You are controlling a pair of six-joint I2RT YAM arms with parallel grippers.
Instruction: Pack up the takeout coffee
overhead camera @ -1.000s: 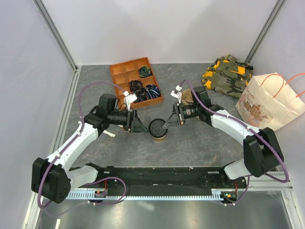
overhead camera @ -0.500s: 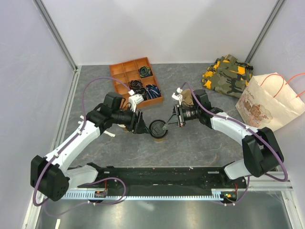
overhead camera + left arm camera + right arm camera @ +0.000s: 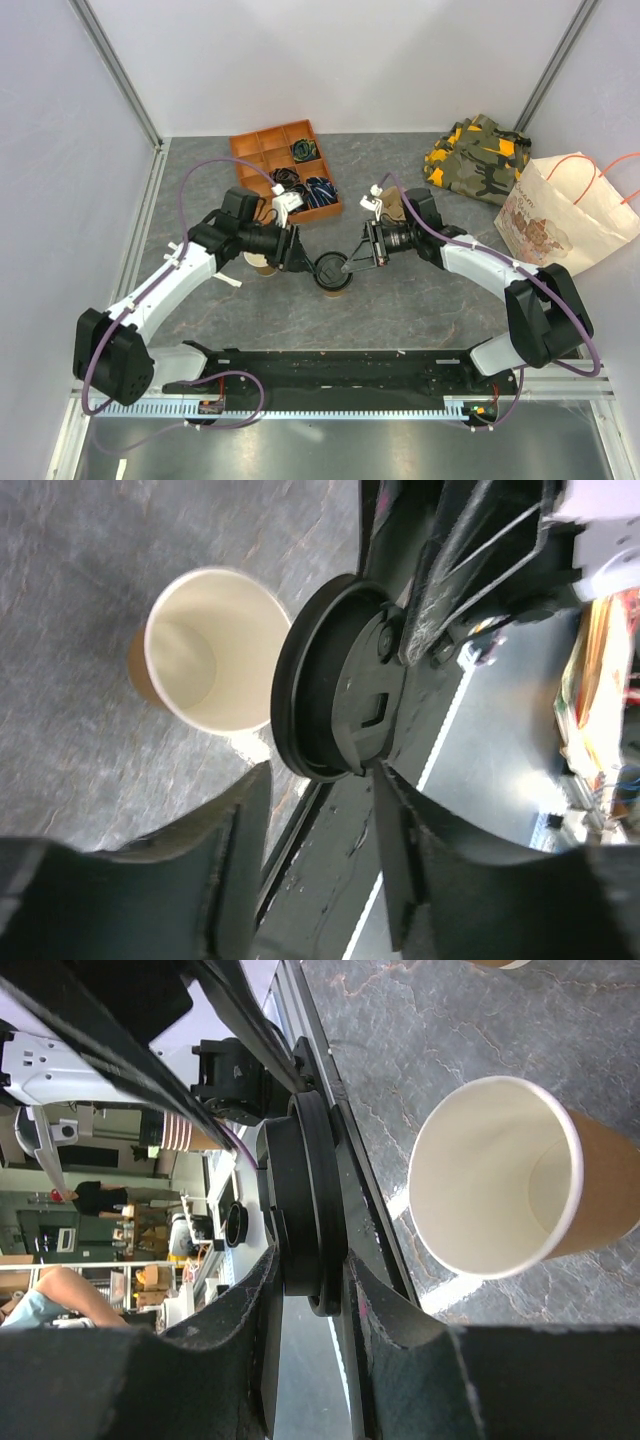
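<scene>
Two arms meet at mid-frame in the top view. The right fingers (image 3: 357, 262) are clamped on the rim of the black lid (image 3: 329, 267), which sits over the takeout coffee cup (image 3: 339, 288) at frame centre on the grey tabletop (image 3: 420, 300). The left fingers (image 3: 291, 254) sit just left of the lid, parted. A second tan cup (image 3: 262, 266) stands left of centre, partly under the left wrist. An orange divider tray (image 3: 262, 152) is at upper left of centre, a camo cloth (image 3: 478, 150) at upper right, and a paper bag (image 3: 560, 215) at the right edge.

Left wrist view: the lid (image 3: 335, 685) is at centre with its top face showing, gripped from the upper right by the other arm's fingers (image 3: 440, 590). The cup (image 3: 215, 650) is at upper left with its mouth open and its inside cream. The lid overlaps its right rim and is not seated. The left fingers (image 3: 235, 850) stand apart on either side of the lid's lower edge. Can't tell whether they touch it.

Right wrist view: the lid (image 3: 305, 1200) is edge-on at centre left, pinched between the right fingers (image 3: 240, 1320). The open cup (image 3: 500, 1175) is at the right, just beside the lid. The bottom of another cup (image 3: 500, 963) shows at the top edge.
</scene>
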